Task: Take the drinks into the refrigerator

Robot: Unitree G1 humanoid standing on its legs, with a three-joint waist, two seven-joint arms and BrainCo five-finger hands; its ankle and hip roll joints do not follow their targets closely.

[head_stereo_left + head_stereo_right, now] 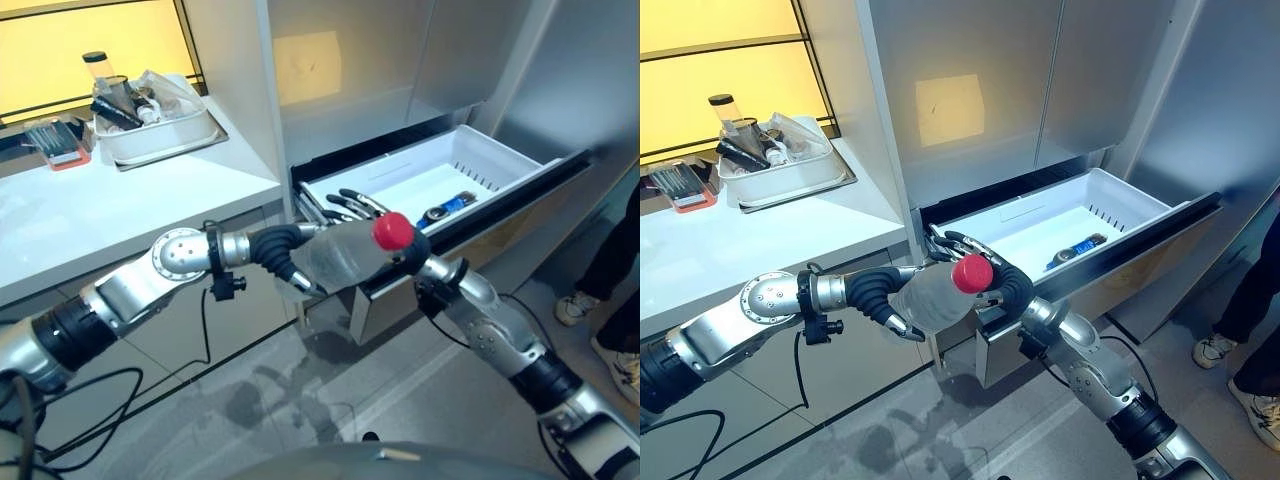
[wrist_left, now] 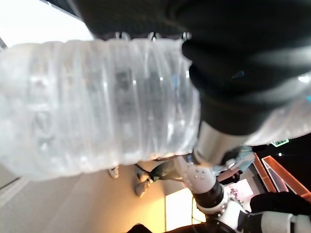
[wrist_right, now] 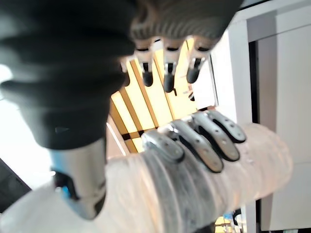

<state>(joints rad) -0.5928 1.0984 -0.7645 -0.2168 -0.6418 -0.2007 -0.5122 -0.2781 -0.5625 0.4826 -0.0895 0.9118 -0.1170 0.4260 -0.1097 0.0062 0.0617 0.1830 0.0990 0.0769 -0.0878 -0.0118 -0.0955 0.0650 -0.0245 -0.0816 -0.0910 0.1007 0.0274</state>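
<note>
Currently a clear bottle with a red cap is held sideways by the left hand, fingers curled round its body. The right hand, fingers extended, is kept beside the cap. Just beyond, the open drawer lies ready, one small blue-and-black item already inside.

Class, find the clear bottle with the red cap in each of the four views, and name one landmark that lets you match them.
Left eye view: centre, bottle before the open drawer.
Right eye view: centre-left.
Left wrist view: across the upper frame.
Right wrist view: along the bottom.
Shared landmark: left hand gripping it.
</note>
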